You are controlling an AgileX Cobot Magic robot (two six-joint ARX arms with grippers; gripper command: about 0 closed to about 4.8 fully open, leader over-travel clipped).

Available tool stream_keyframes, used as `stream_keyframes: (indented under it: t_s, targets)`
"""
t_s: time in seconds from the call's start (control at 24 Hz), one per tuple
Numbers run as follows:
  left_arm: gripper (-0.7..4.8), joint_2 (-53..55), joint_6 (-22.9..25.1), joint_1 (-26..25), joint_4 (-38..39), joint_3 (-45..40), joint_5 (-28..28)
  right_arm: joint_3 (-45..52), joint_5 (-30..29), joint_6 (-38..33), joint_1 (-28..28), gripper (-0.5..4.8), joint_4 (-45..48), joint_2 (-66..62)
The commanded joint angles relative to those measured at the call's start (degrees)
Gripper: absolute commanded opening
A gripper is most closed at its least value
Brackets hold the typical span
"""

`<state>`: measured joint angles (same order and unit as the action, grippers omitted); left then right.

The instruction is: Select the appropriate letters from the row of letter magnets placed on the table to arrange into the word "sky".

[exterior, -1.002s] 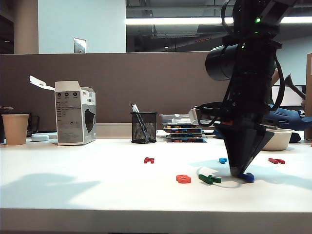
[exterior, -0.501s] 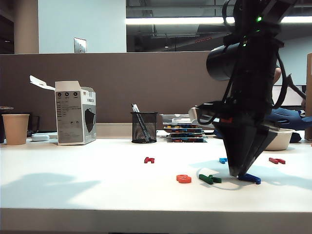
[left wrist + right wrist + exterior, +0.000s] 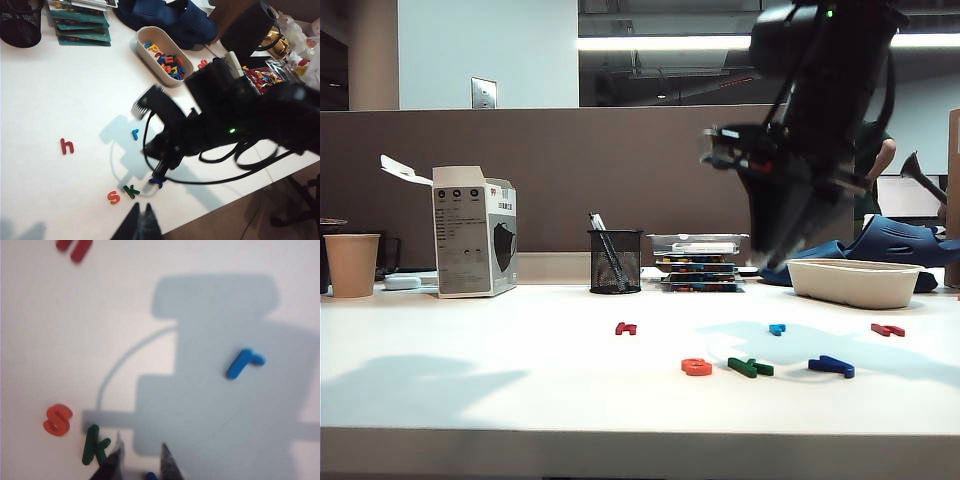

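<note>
On the plain white bench (image 3: 520, 390) lay a rounded orange-red plastic letter s (image 3: 696, 367), dark green k (image 3: 750, 367) and dark blue y (image 3: 831, 366) side by side, right claw (image 3: 140, 460) above, parted, empty; left claw (image 3: 141, 225) aside, seemingly closed, empty.

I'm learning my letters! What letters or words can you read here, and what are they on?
"s": orange-red magnet on the table.
"k": green magnet.
"r": light blue magnet.
"h": dark red magnet.
Print on the white box: too small to read.
Letters in the tray: too jumbled to read.
</note>
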<state>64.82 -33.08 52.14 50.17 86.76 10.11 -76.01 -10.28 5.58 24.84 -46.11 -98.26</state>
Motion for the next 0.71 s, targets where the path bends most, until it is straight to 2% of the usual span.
stream_keyframes:
  t_s: [0.04,0.08,0.13,0.29,0.38,0.54,0.71]
  targets:
    - [-0.05,-0.2,0.1,-0.1,-0.5,0.2,0.2,-1.8,2.0,-1.4,-0.9,0.79,-0.3,0.5]
    - [-0.05,-0.2,0.1,-0.1,-0.6,0.2,0.2,-1.8,2.6,-2.1,-1.5,0.47,-0.7,0.5]
    - [-0.05,-0.2,0.1,-0.1,-0.6,0.2,0.2,-1.8,2.9,-3.0,-2.6,-0.08,-2.3,0.5]
    - [-0.05,-0.2,0.1,-0.1,-0.6,0.2,0.2,-1.6,6.7,-5.0,-4.5,-0.09,-8.4,0.4]
    - [-0.05,-0.2,0.1,-0.1,-0.6,0.2,0.2,-1.1,6.5,-5.2,-4.5,-0.09,-11.6,0.3]
    - [-0.05,-0.2,0.1,-0.1,-0.5,0.2,0.2,3.2,6.0,-7.1,-4.5,-0.09,-10.5,0.3]
    - [-0.05,-0.2,0.1,-0.1,-0.5,0.2,0.2,8.2,2.4,-8.0,-4.4,-0.09,-7.1,0.3]
